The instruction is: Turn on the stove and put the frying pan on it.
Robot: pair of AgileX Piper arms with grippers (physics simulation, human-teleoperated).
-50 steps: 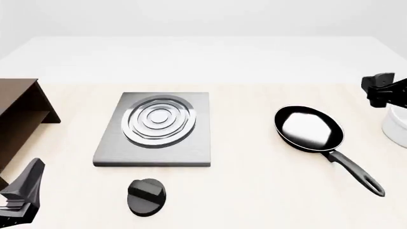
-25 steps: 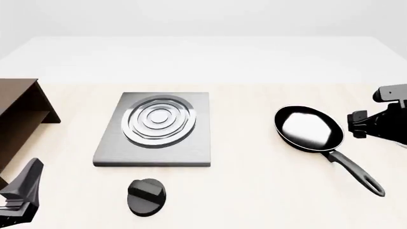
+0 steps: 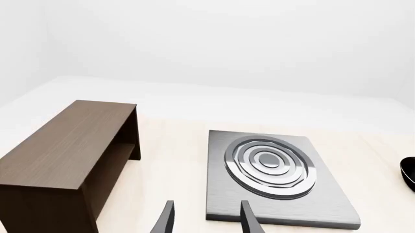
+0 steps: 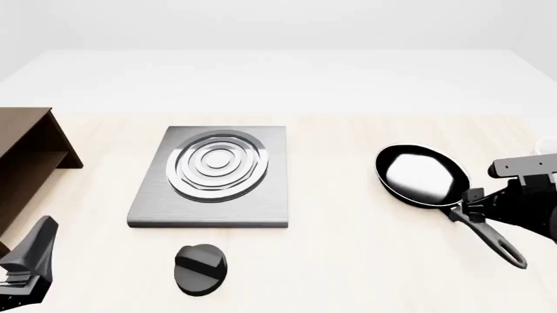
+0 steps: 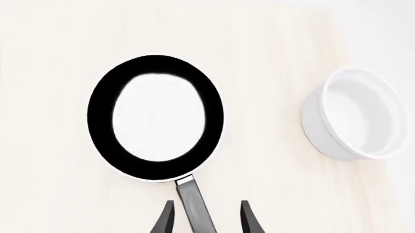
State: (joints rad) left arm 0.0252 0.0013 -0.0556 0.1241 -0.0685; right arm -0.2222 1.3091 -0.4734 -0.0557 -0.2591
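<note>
Waiting low at the near left corner of the worktop, the left hand (image 4: pixel 30 261) has not moved over the last second; in its wrist view its two fingers stand apart with nothing between them. The brown wooden shelf (image 4: pixel 30 156) sits against the left edge. The stove (image 4: pixel 211 176), a flat brushed-grey slab with raised concentric silver rings, lies left of centre, and its separate round black knob (image 4: pixel 201 268) rests just in front of it toward the near edge, untouched, so the burner is apparently not yet switched on.

The frying pan (image 4: pixel 423 175) sits flat on the right half of the worktop, well apart from the stove: a round black pan with a shiny pale inside and a long black handle (image 4: pixel 487 236) running toward the near right corner to a loop end.

The right hand (image 5: pixel 204 218) has swung from the far right edge down to the handle. Its open fingers now straddle the handle just behind the pan's rim, not yet closed on it, which suggests a grasp is next. A white bowl (image 5: pixel 356 119) stands beside the pan near the right edge.
</note>
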